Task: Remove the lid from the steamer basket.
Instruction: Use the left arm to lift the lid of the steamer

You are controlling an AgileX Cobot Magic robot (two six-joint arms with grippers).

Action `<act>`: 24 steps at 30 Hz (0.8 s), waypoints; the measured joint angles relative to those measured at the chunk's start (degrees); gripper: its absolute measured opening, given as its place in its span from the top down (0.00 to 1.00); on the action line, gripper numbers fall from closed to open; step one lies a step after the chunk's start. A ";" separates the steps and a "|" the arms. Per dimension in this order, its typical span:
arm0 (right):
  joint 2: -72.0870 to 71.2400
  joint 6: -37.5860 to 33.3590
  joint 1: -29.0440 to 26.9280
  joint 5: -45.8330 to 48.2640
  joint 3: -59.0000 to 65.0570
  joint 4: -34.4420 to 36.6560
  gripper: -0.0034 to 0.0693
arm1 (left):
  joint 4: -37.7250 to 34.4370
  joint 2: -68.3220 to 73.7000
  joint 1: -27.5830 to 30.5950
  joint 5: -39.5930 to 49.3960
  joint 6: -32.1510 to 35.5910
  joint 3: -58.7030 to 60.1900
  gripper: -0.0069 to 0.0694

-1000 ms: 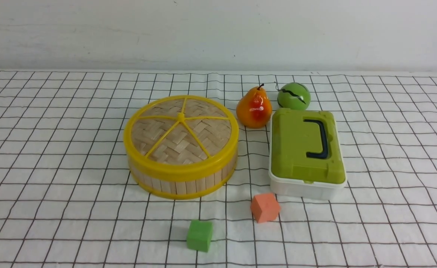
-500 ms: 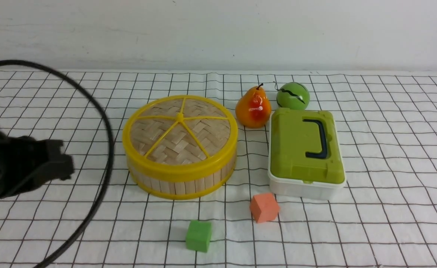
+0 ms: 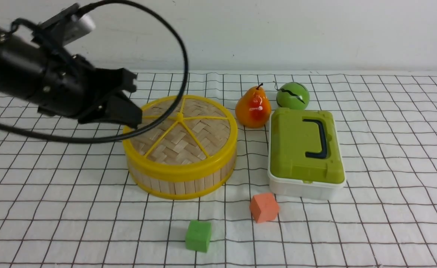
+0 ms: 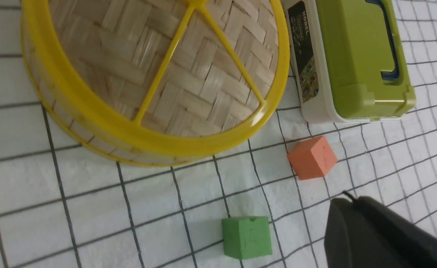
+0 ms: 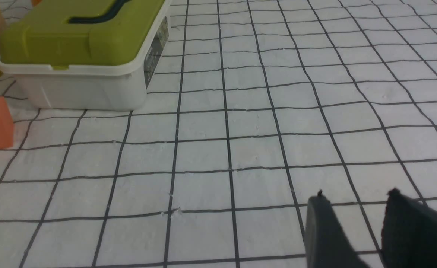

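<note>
The lid [image 3: 181, 126], woven tan bamboo with a yellow rim and spokes, sits closed on the steamer basket [image 3: 181, 184] in the middle of the checked cloth. Both show in the left wrist view, the lid [image 4: 166, 67] above the basket wall [image 4: 103, 147]. My left gripper [image 3: 136, 119] points down at the lid's left rim, above it; I cannot tell if it touches. In its wrist view the left gripper [image 4: 347, 199] shows no gap and holds nothing. My right gripper [image 5: 356, 196] is open and empty, low over bare cloth, and is out of the front view.
A pear [image 3: 253, 108] and a green ball [image 3: 293, 96] stand behind and to the right of the basket. A white box with a green lid [image 3: 306, 149] lies to its right. An orange cube [image 3: 265, 207] and a green cube [image 3: 199, 235] lie in front. The left arm's cable [image 3: 181, 56] arches over the basket's back.
My left arm came in from the left edge, sank and swung right to the lid's left rim. The lid and basket have not moved.
</note>
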 joint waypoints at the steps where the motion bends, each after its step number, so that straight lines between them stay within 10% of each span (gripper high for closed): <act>1: 0.00 0.00 0.00 0.00 0.00 0.00 0.62 | 2.91 1.39 -1.42 0.29 -2.28 -2.89 0.93; 8: 0.00 0.00 0.00 0.00 0.00 0.00 0.62 | 26.45 16.28 -9.95 4.73 -16.39 -22.04 0.93; 24: 0.00 0.00 0.00 0.00 0.00 0.00 0.62 | 32.46 33.77 -13.15 4.90 -18.47 -35.57 0.44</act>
